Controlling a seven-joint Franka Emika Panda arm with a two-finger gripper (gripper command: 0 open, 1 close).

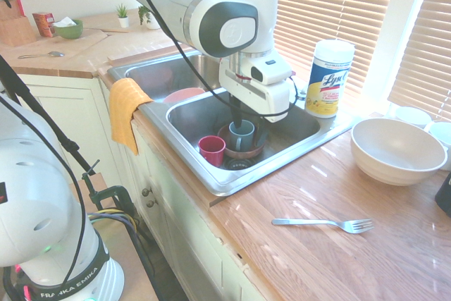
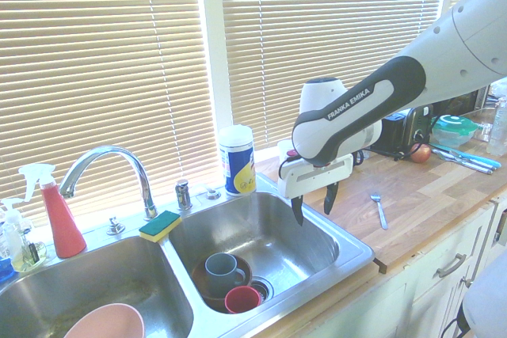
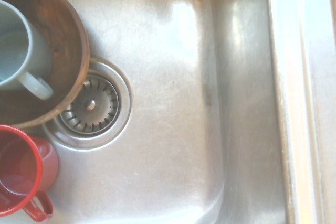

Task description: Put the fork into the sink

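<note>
The fork (image 1: 324,224) lies flat on the wooden counter, tines pointing away from the sink (image 1: 211,174); it also shows as the fork (image 2: 379,207) just past the basin's rim. My gripper (image 2: 314,205) hangs open and empty over the near basin of the sink (image 2: 348,255), its dark fingers pointing down, well clear of the fork. From the other side the gripper (image 1: 248,123) sits above the dishes in the basin. The wrist view looks straight down at the sink (image 3: 168,103) floor and its drain; no fork shows there.
In the basin a grey-blue mug (image 2: 222,268) stands in a brown bowl (image 1: 243,149) beside a red cup (image 1: 211,149). A wipes canister (image 1: 328,79) and a white bowl (image 1: 397,149) stand on the counter. A yellow cloth (image 1: 125,111) drapes over the sink edge. The faucet (image 2: 111,164) and a sponge (image 2: 160,225) are behind.
</note>
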